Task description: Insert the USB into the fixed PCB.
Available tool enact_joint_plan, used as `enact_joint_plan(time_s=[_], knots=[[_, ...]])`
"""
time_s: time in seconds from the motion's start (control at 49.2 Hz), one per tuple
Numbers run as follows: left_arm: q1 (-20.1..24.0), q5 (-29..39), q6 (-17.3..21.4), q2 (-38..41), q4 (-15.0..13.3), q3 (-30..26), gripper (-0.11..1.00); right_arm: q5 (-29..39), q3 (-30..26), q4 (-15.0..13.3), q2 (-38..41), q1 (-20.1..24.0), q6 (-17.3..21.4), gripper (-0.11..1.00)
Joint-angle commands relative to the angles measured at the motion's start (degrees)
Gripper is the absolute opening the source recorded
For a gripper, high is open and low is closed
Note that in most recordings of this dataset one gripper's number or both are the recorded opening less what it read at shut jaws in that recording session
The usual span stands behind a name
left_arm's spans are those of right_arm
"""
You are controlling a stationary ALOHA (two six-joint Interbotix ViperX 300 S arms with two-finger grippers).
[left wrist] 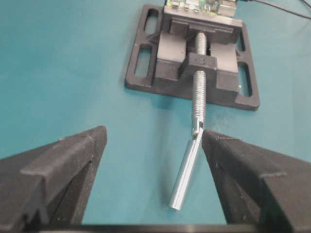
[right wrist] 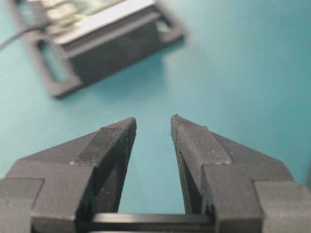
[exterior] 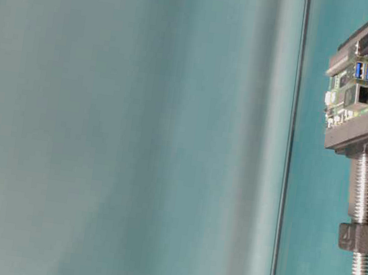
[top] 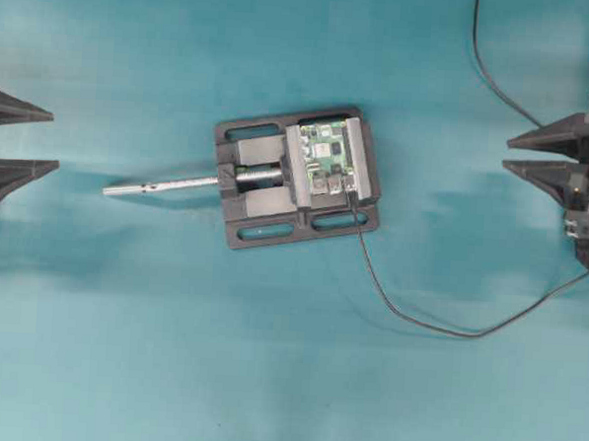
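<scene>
Far beyond both jaws, USB (top: 352, 192).

Vise (top: 266, 204) matt black plastic; screw rod (left wrist: 198, 97) shiny threaded metal.

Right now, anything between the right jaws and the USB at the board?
Nothing visible. The right gripper is open and empty at the table's right edge, bare teal table lies between, and the USB already sits at the fixed PCB edge.

A teal table (top: 120, 350) carries a black vise (top: 251, 206) and a thin black cable (top: 437, 329)
</scene>
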Motion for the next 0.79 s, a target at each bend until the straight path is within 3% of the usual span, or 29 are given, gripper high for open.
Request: enact_joint_plan(time_s=[0.0, 0.163, 0.325, 0.427, 0.569, 0.691, 0.772], knots=[[0.1, -0.3, -0.2, 0.5, 0.2, -0.6, 0.94, 2.7, -2.1, -0.1, 0.4, -0.1, -0.1, 0.42], [0.1, -0.3, -0.2, 0.5, 0.2, -0.6, 0.94, 6.3, -2.3, -0.2, 0.4, -0.1, -0.4, 0.42], [0.1, -0.3, -0.2, 0.5, 0.3, -0.7, 0.94, 5.5, -2.1, -0.3, 0.4, -0.1, -0.6, 0.42], [0.1, -0.3, -0.2, 0.5, 0.2, -0.7, 0.94, 5.6, -2.9, -2.1, 0.4, -0.1, -0.8, 0.42], [0.1, -0.4, -0.2, 0.5, 0.3, -0.7, 0.94, 6.7, -4.0, -7.9, 0.4, -0.1, -0.9, 0.42], [0.1, -0.3, -0.2, 0.5, 0.2, -0.6, 0.94, 8.6, -4.6, -16.6, 0.4, -0.2, -0.4, 0.42], [0.1, -0.3, -0.2, 0.5, 0.2, -0.6, 0.94, 11.2, -4.6, -20.6, 0.4, -0.1, 0.3, 0.42]])
